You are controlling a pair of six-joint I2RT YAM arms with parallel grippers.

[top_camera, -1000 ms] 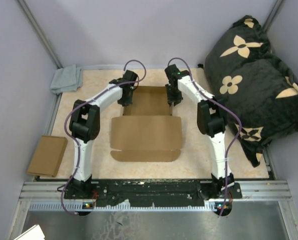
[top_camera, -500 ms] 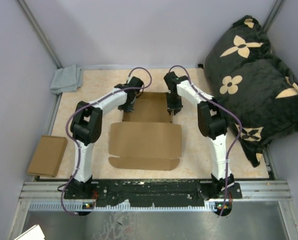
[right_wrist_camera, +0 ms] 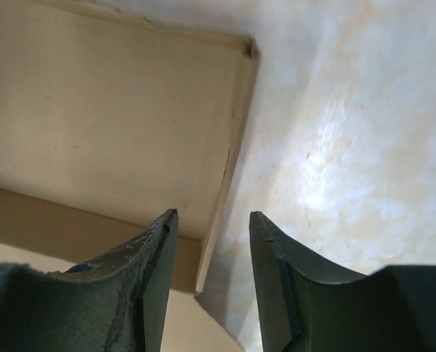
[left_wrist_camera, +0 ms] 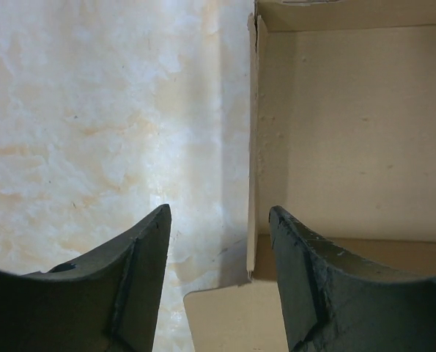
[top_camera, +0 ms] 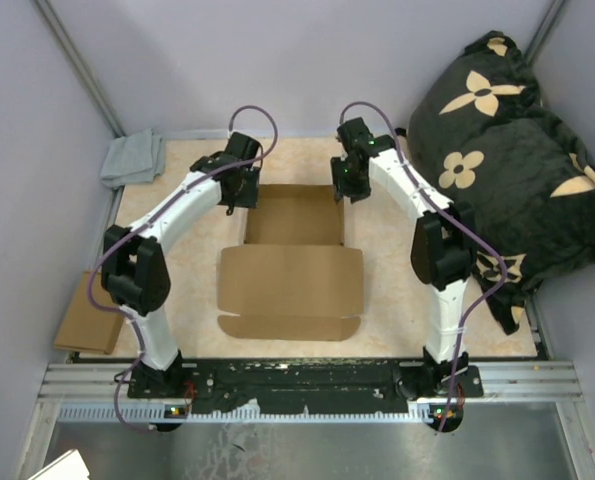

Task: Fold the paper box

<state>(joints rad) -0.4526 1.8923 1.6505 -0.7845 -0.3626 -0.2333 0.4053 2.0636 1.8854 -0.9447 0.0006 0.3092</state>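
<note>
as you look out from the arm bases, the paper box [top_camera: 292,275] lies in the middle of the bench [top_camera: 397,290], lid flap flat toward you, tray walls raised beyond. at its far corners your left hand [left_wrist_camera: 219,213] and right hand [right_wrist_camera: 212,216] both gape, raised above the side walls, gripping nothing.

In the top view, the left arm's elbow [top_camera: 132,275] hides the upper right part of the small cardboard rectangle [top_camera: 77,325] at the left of the frame. The black flowered cushion [top_camera: 507,150] runs off the right edge, and a white scrap [top_camera: 62,468] is cut by the bottom edge. Both wrist views crop the paper box [left_wrist_camera: 349,132] and their own fingers [right_wrist_camera: 144,293] at the frame edges.
</note>
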